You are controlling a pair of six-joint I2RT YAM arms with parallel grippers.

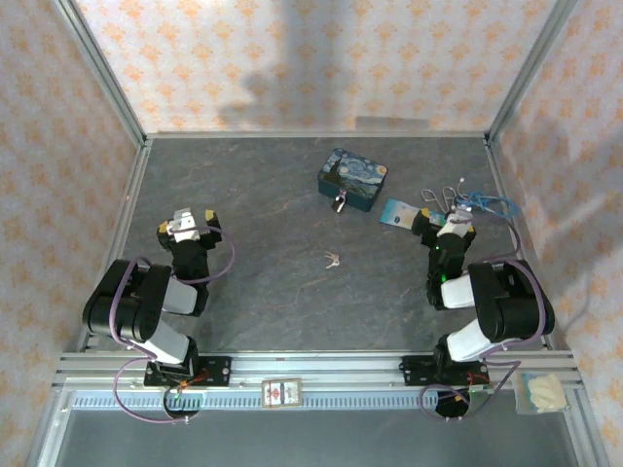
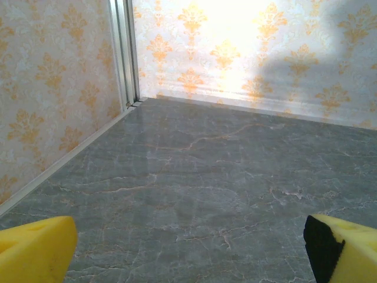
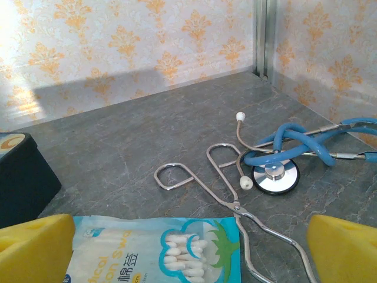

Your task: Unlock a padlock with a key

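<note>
Table [image 1: 263, 292] — grey stone-look, smooth, faint sheen. Tin [image 1: 352, 178]: painted, glossy. Key [image 1: 333, 259], near side of tin — pale bare metal. Right of tin: polished steel forceps [image 3: 235, 206], blue rubbery stethoscope tubing [image 3: 287, 154], glossy plastic swab packet [image 3: 153, 247].

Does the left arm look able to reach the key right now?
Probably yes: just bare table lies between the open left end effector and the key.

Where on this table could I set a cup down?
Bare: the far left, from the wall to the tin; and the near middle, between the keys and the near edge. Crowded: far right, with packet, forceps, stethoscope.
</note>
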